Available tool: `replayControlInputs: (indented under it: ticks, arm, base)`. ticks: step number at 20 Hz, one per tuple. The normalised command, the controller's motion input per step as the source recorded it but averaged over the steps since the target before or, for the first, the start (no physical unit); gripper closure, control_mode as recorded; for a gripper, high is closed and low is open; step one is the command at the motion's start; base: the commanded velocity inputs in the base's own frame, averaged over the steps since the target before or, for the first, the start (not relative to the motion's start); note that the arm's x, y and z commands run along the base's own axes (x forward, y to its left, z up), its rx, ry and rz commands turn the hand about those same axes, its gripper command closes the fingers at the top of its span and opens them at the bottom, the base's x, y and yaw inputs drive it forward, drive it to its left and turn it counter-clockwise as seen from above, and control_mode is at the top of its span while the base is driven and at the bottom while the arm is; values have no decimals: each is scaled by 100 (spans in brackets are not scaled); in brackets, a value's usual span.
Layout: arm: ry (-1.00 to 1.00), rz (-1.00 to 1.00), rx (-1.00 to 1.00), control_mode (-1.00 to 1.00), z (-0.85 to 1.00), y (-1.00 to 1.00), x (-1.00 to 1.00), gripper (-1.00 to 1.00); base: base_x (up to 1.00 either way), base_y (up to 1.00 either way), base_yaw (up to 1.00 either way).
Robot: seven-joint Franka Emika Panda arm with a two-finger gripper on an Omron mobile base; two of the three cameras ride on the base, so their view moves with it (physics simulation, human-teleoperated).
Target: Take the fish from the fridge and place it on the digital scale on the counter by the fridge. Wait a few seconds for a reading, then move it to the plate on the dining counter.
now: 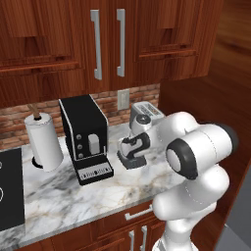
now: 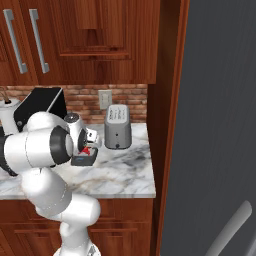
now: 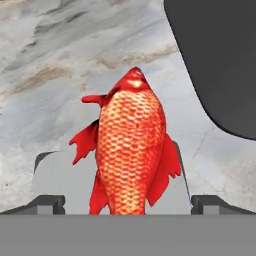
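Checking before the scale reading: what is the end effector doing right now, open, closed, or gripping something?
End effector: open, jaws wide either side of the fish, not clamped on it.

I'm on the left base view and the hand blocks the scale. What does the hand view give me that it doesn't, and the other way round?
Hand view: the fish, red-orange and scaly, lying on a flat grey surface between the open gripper's fingertips, clear of both.
Left base view: the digital scale under the hand, the toaster behind it, and the coffee machine and paper towel roll to the left.
Both: the marble counter.
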Motion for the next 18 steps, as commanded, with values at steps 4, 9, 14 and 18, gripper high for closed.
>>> replayControlInputs:
  ticks: [4,9,14,18]
  arm:
    - [5,0,0,-100,-22,0,29,-100]
    - [5,0,0,-100,-26,0,27,-100]
    - [6,0,0,-100,-38,0,12,-100]
    - [6,0,0,-100,-47,0,1,100]
  base:
    - [0,0,0]
    - [0,0,0]
    - [0,0,0]
    - [0,0,0]
